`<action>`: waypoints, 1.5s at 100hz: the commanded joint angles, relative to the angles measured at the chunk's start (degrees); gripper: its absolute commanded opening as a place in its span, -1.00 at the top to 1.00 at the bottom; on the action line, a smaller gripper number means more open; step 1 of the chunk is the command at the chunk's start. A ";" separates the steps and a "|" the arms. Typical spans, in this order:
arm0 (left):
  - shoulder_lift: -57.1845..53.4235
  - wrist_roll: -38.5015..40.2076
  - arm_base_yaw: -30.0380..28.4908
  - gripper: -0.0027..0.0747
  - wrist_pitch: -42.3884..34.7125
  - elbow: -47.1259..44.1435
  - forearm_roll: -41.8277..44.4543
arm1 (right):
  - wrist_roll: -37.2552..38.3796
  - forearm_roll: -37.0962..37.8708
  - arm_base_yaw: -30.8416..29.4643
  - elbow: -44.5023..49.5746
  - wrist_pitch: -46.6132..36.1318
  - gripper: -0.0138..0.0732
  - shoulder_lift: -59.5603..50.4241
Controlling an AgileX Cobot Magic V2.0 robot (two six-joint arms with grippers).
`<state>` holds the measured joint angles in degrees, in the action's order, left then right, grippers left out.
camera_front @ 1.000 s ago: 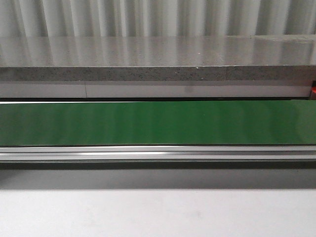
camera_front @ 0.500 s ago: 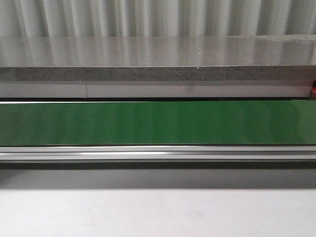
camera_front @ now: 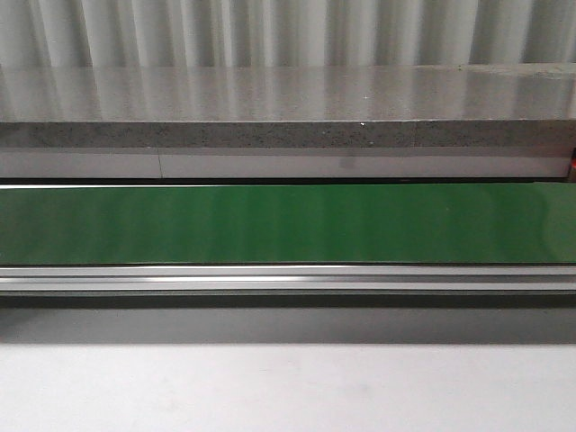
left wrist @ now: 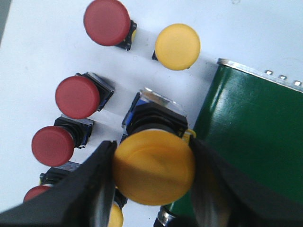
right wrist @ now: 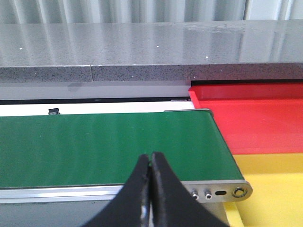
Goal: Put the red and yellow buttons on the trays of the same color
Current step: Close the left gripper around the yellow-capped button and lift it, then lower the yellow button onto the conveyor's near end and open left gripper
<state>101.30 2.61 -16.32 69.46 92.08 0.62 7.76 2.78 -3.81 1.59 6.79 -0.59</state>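
Observation:
In the left wrist view my left gripper [left wrist: 154,168] is shut on a yellow button [left wrist: 154,168], holding its cap between both black fingers above the white table, next to the end of the green belt [left wrist: 255,137]. Three red buttons [left wrist: 107,22] [left wrist: 77,97] [left wrist: 52,145] and another yellow button [left wrist: 177,47] stand on the table below. In the right wrist view my right gripper [right wrist: 151,163] is shut and empty over the near edge of the green belt [right wrist: 104,146]. The red tray [right wrist: 255,118] and yellow tray [right wrist: 274,189] lie beside that belt end.
The front view shows the green conveyor belt [camera_front: 288,223], its aluminium rail [camera_front: 288,279], a grey stone ledge [camera_front: 288,108] behind and the white table [camera_front: 288,387] in front. Part of another red button [left wrist: 35,193] and another yellow cap [left wrist: 115,216] show near the left fingers.

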 commanded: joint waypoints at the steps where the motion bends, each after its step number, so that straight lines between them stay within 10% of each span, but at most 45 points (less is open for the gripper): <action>1: -5.69 -0.59 1.29 0.53 -0.17 1.37 -0.62 | 0.04 0.69 -0.30 0.05 -4.28 0.84 -0.89; 102: -2.85 -0.73 10.94 0.51 2.38 -3.56 -0.62 | 0.04 0.69 -0.25 0.05 -4.28 0.84 -0.89; 150: -2.85 -0.73 10.94 -0.37 0.62 -3.27 -5.89 | 0.04 0.69 -0.25 0.05 -4.28 0.84 -0.89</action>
<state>101.11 1.77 -5.63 70.82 87.11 -2.86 7.76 2.78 -3.81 1.59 6.79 -0.59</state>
